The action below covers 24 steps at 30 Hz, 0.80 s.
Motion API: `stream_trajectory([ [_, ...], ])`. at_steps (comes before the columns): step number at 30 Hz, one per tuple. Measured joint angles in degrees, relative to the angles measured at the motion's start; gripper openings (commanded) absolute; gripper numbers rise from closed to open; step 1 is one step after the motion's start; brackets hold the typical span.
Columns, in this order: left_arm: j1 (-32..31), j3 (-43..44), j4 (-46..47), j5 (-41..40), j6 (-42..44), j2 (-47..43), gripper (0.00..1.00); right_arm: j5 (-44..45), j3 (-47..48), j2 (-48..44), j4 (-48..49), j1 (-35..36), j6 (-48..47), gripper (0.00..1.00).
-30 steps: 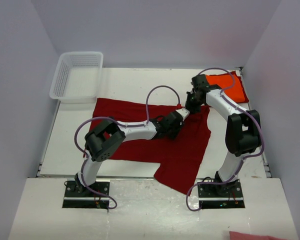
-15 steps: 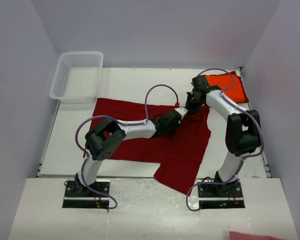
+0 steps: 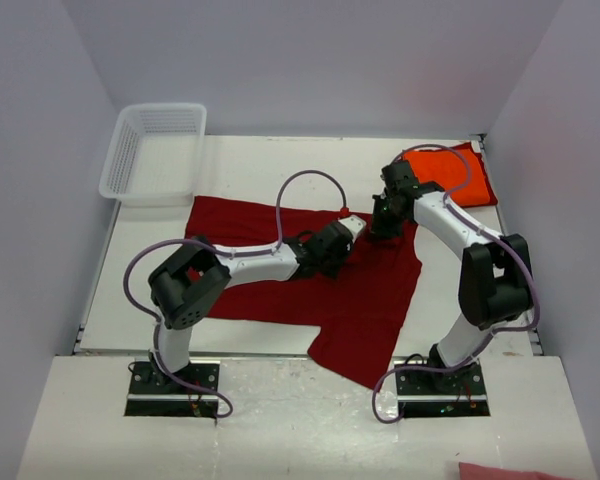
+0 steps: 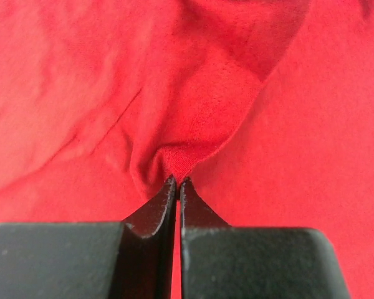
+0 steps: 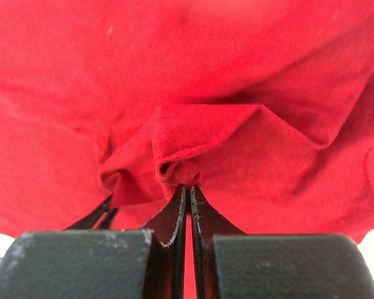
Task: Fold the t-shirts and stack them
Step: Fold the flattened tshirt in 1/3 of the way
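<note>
The left jaws are clenched on a small peak of the red t-shirt (image 4: 81, 93), the cloth drawn up into a ridge right at their tips in the left wrist view. The right jaws are clamped just as tight on a folded lip of the same shirt, which bunches directly above their tips in the right wrist view. Seen from overhead, the two pinch points sit a little apart, in from the shirt's far edge, just right of the middle of the desk (image 3: 280, 165). The left arm (image 3: 250, 263) reaches across the cloth from its base at 7 o'clock, and the right arm (image 3: 460, 225) bends in from 5 o'clock. The red t-shirt lies spread over the middle of the desk, mostly flat, with one part at 5 o'clock draped past the desk's near edge between the two arm bases. The orange t-shirt (image 3: 470, 170) lies in the far corner at 2 o'clock, partly hidden behind the right arm. A white mesh basket (image 3: 155, 150) stands in the opposite corner at 10 o'clock, its near rim just beside the red shirt's far left corner.
</note>
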Motion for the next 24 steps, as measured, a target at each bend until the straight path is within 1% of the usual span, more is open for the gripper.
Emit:
stream_trajectory([
  [6,-0.68,-4.31,-1.68,0.20,-0.02,-6.95,0.00,2.01,-3.96,-5.14,-0.46,1.46,0.04,0.00],
  [11,-1.07,-7.87,-2.25,2.51,0.02,-11.30,0.00,3.58,-8.22,-8.39,-1.11,1.68,0.31,0.00],
  [18,-1.51,-10.56,-3.63,5.25,0.22,-12.74,0.00,4.09,-12.59,-14.34,-1.73,3.34,0.83,0.00],
  [24,-1.77,-11.23,-4.59,6.05,1.09,-12.94,0.00,4.07,-16.11,-16.79,-1.70,6.38,1.99,0.00],
])
